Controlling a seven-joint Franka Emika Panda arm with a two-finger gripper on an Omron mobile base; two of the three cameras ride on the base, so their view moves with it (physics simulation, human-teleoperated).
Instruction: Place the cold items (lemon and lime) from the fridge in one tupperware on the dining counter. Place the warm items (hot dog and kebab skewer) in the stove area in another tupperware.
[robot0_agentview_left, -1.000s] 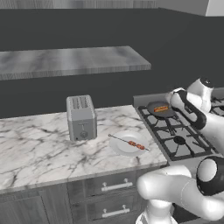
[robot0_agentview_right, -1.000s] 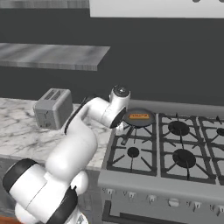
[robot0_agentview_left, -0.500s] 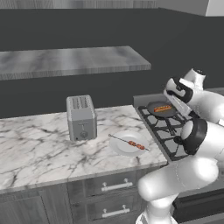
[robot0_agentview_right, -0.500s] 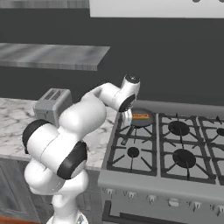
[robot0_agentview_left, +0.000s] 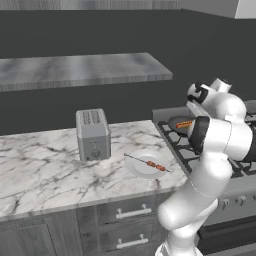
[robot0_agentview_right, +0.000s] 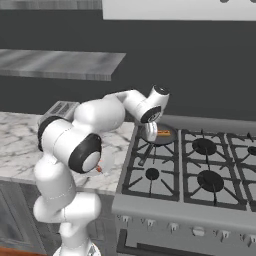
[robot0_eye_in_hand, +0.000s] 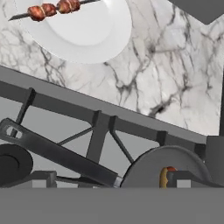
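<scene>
Fingers (robot0_eye_in_hand: 177, 179) spread wide and empty, I hover above the pan (robot0_eye_in_hand: 164, 168) holding the hot dog (robot0_agentview_right: 163, 133). Kebab skewer (robot0_agentview_left: 148, 163) lies on its plate (robot0_agentview_left: 140, 170) near the surface's stove-side edge. Neither warm item is packed. Open room surrounds the pan; its handle (robot0_eye_in_hand: 57, 153) crosses the grates.

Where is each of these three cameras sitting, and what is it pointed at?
Left base view: behind the arm's left, facing toaster, plate with kebab skewer; arm at right.
Right base view: behind its right, facing stove; arm at left.
Hand view: on the hand, looking at pan with hot dog.
All three share the pan.
</scene>
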